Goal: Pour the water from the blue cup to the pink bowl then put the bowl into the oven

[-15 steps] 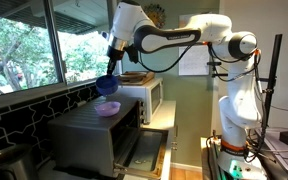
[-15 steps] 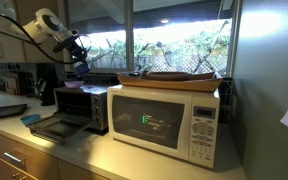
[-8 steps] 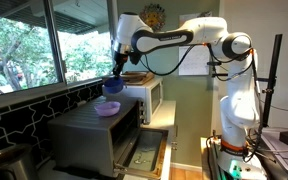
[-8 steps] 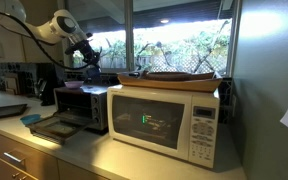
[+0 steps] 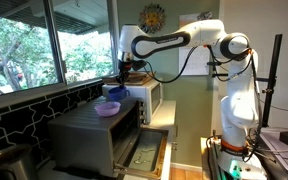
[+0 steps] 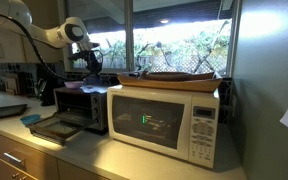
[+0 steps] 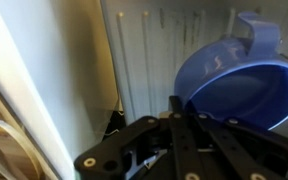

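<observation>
Here the pincer (image 5: 121,82) reaches down over the top of the grey countertop oven (image 5: 84,135), its jaws drawn narrow on the rim of the blue cup (image 5: 114,93). In the wrist view the fingers (image 7: 199,140) meet at the near edge of the blue cup (image 7: 234,90), whose handle points toward the top of the picture. The cup hangs low over the oven's roof, just beside the pink bowl (image 5: 107,109), which rests on that roof; whether cup and roof touch I cannot tell. The oven door (image 5: 144,152) lies folded down, and a white microwave (image 6: 164,120) stands beside the oven on the tabletop (image 6: 89,152)
</observation>
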`<action>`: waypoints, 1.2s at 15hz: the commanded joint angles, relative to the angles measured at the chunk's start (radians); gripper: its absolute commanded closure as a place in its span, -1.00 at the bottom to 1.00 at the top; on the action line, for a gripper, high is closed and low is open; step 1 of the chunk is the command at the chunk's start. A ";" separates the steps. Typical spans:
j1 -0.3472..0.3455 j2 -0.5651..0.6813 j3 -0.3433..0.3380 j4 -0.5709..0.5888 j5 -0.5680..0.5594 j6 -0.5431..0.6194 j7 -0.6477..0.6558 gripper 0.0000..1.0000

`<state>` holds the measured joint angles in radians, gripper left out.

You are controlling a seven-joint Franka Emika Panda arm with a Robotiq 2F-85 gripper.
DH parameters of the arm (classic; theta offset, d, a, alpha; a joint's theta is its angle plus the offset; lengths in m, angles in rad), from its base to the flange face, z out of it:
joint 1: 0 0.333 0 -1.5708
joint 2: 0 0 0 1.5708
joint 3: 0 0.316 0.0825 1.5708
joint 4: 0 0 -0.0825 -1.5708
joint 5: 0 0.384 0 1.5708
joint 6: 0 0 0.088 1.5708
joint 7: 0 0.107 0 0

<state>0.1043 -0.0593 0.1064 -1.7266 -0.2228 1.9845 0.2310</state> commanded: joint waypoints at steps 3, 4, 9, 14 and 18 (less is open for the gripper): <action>-0.023 -0.040 -0.015 -0.090 0.048 0.053 0.122 0.98; -0.028 -0.039 -0.017 -0.097 0.042 0.058 0.152 0.98; -0.041 -0.044 -0.022 -0.141 0.037 0.106 0.228 0.98; -0.049 -0.061 -0.021 -0.143 0.036 0.117 0.264 0.24; -0.050 -0.090 -0.014 -0.117 0.035 0.089 0.273 -0.32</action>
<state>0.0592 -0.1071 0.0857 -1.8318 -0.2014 2.0826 0.4872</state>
